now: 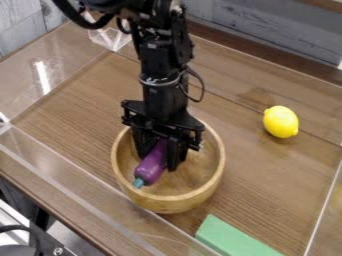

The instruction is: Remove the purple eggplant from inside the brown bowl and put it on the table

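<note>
The purple eggplant is held tilted over the hollow of the brown bowl, its teal stem tip pointing down-left toward the bowl's left wall. My gripper reaches straight down from the black arm and is shut on the eggplant's upper end. The bowl rests on the dark wood table near the front middle. Whether the eggplant's lower tip still touches the bowl I cannot tell.
A yellow lemon lies on the table to the right. A flat green block sits at the front edge, right of the bowl. Clear acrylic walls ring the tabletop on the left, front and right.
</note>
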### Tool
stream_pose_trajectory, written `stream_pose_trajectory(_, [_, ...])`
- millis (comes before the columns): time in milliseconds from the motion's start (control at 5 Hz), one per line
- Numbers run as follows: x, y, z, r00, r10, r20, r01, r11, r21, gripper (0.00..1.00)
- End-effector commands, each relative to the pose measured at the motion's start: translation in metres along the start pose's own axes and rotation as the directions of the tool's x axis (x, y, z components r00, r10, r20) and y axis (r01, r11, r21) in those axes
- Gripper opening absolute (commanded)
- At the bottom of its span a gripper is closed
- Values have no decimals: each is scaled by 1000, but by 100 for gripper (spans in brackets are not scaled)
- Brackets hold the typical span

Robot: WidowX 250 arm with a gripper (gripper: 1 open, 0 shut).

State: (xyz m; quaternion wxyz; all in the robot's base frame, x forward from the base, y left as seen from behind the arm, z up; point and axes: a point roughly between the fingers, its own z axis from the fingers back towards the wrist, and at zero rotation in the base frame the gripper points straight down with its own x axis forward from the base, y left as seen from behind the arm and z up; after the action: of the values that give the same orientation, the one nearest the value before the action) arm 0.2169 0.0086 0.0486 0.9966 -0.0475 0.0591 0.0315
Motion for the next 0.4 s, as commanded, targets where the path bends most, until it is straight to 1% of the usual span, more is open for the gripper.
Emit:
stream_pose_trajectory(0, [10, 2, 19, 997, 7, 75, -7, 1000, -2, 0])
stream_pose_trajectory(200, [9, 4, 20, 997, 14, 74, -14, 1000, -5, 0])
